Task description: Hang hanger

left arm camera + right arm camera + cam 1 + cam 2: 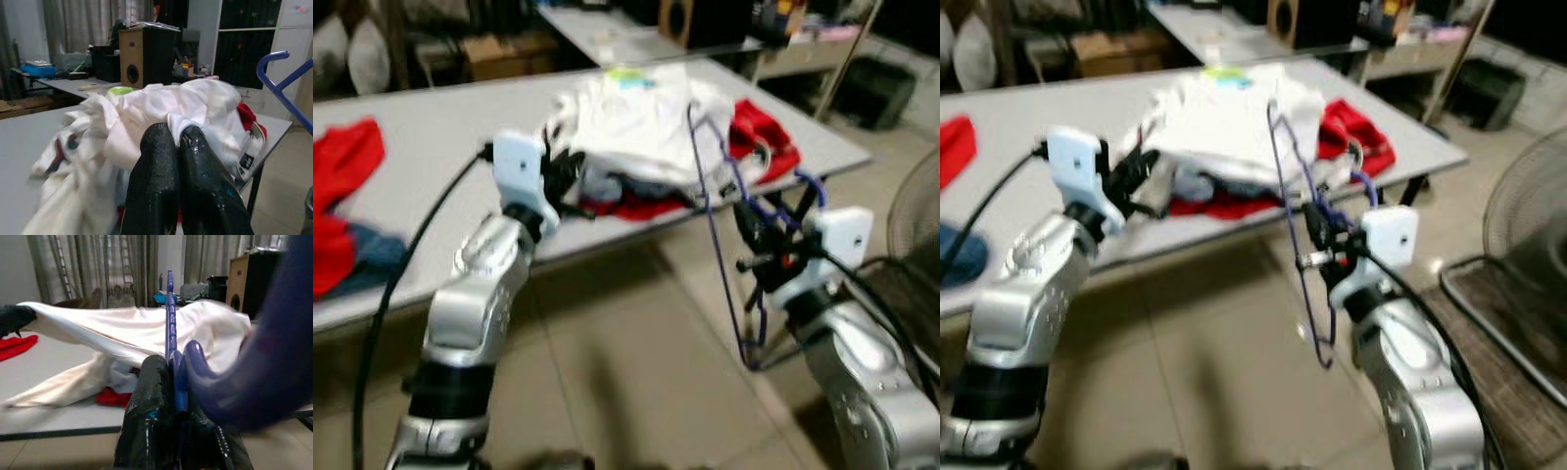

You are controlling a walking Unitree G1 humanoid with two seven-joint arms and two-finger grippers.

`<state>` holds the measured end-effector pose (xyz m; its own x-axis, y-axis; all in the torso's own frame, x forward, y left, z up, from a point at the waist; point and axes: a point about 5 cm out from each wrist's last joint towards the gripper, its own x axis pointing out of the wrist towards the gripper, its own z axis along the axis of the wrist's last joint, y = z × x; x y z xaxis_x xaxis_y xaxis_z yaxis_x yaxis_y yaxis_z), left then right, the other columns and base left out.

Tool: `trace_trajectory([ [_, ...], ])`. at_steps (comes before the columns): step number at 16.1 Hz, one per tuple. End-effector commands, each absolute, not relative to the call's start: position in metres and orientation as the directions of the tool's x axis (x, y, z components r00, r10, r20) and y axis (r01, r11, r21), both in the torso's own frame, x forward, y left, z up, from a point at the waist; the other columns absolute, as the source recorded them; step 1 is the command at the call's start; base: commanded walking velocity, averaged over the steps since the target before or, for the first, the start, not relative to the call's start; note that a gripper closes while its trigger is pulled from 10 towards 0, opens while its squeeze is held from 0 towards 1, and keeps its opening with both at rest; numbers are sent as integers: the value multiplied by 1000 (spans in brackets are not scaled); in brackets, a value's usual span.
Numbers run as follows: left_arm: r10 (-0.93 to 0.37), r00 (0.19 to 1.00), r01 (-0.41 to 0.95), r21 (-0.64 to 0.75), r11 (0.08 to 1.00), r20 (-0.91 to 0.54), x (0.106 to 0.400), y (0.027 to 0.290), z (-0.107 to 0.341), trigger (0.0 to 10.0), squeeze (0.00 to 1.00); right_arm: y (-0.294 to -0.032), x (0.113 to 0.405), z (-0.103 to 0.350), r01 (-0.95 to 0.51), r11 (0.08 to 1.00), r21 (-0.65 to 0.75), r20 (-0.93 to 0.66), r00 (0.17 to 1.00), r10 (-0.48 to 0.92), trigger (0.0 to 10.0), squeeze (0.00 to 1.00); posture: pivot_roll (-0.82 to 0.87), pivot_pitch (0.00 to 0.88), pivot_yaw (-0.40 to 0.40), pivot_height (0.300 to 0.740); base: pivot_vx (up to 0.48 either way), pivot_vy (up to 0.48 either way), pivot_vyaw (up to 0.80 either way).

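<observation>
I have the right gripper [766, 240] at centre right of the frame, its fingers clenched on the blue wire hanger [710, 211], which stands upright off the table's near edge, above the tiled floor [626, 372]. My left gripper [570, 181], centre left, has its fingers pinched on the white garment [641, 127] heaped on the grey table [440, 137]. Red clothes [759, 132] lie under and beside that heap, and another red cloth [342, 162] sits at far left. Beyond are more tables, a speaker [142, 54] and curtains [88, 267].
</observation>
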<state>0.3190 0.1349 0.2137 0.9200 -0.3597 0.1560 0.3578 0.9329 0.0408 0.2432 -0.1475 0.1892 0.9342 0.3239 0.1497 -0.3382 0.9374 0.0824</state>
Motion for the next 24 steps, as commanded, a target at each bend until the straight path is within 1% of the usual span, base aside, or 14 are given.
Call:
trace_trajectory([
  [1,-377,911,375,43,926,168,317,132,216,10000,0,-150,243,190,-336,939,70,148,935,323,10000,0,-1,0,6,740,-337,0,0],
  [6,-432,889,429,52,902,153,311,127,212,10000,0,-149,242,189,-346,936,68,145,931,334,10000,0,0,0,0,740,-313,0,0],
  [7,-446,884,443,54,895,143,310,126,209,10000,0,-149,241,188,-352,934,65,135,930,342,10000,0,-1,0,-2,740,0,0,0],
  [10,-585,810,585,131,801,-41,295,126,176,10000,0,-150,233,174,-411,911,29,30,911,410,10000,0,-3,0,-8,740,0,0,0],
  [12,-611,761,645,151,749,-220,282,134,145,10000,0,-151,225,161,-470,883,-6,-72,881,468,10000,0,-6,0,-14,740,0,0,0],
  [14,-655,649,735,96,672,-387,259,136,120,10000,0,-155,215,146,-499,867,8,-170,853,493,10000,0,-5,0,-27,740,0,0,0],
  [15,-668,572,779,61,624,-476,242,137,106,10000,0,-158,206,135,-516,857,-8,-249,831,498,10000,0,-8,0,-32,740,0,0,0],
  [17,-664,553,784,45,619,-503,229,137,99,10000,0,-160,198,132,-515,857,6,-280,822,496,10000,0,-10,4,-43,740,0,0,0],
  [18,-663,547,781,26,624,-512,219,136,97,10000,0,-162,192,130,-511,860,14,-306,816,490,10000,0,-7,44,-52,740,0,0,0],
  [21,-650,524,774,-10,633,-550,196,137,93,10000,0,-159,173,126,-533,845,47,-362,779,512,10000,0,-2,116,-63,740,0,0,0],
  [24,-657,531,765,-29,643,-534,192,130,94,10000,0,-158,169,123,-538,842,50,-384,767,513,10000,0,-12,115,-59,740,0,0,0],
])
